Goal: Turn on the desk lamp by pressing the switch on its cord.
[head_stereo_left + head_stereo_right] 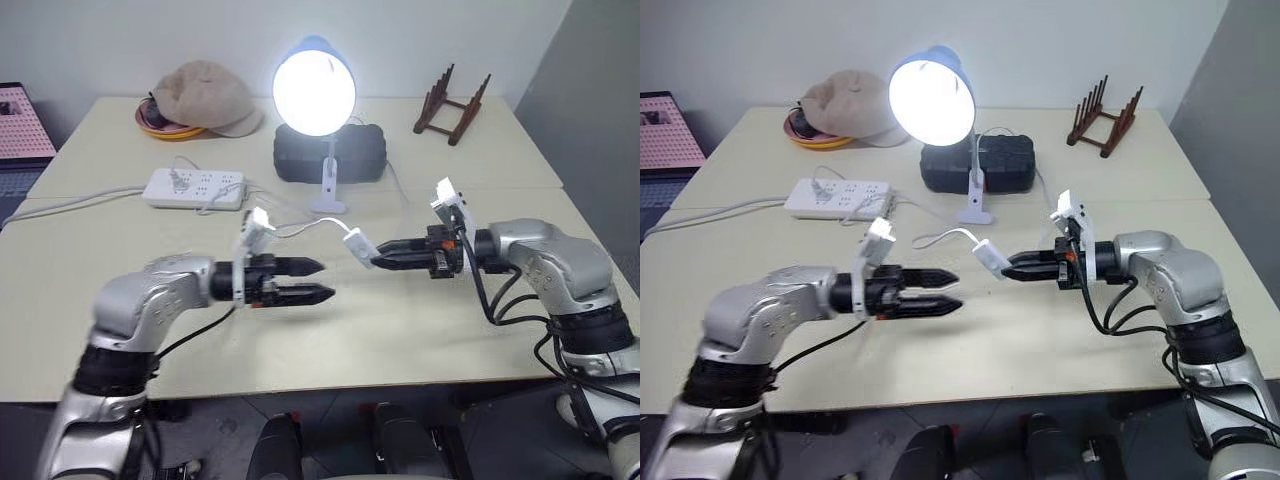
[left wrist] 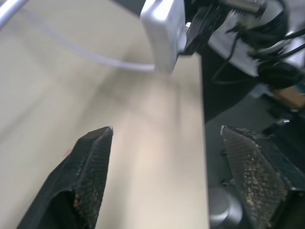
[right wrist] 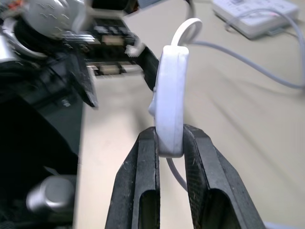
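The right gripper point(image 3: 170, 143) has its two black fingers pinched tight on the end of the switch point(image 1: 359, 248). The switch is small and white, and it is held up above the table. The thin white cord point(image 1: 300, 229) runs from the switch back toward the lamp.

The left gripper point(image 1: 322, 281) is just beside the switch but not touching it. Its fingers are spread apart and hold nothing.

The desk lamp point(image 1: 314, 92) stands past the two grippers, near the middle of the table. Its big round bulb glows bright white under a light-blue shade. A black box point(image 1: 330, 155) sits right behind its foot.

The table point(image 1: 400, 330) is pale cream and wide. A white power strip point(image 1: 195, 188) lies on the left side with a thicker white cable going off the edge. A tan cap point(image 1: 205, 97) rests at the far left on an orange dish. A small brown wooden rack point(image 1: 452, 104) stands at the far right. Behind the table is a plain white wall point(image 1: 120, 40).
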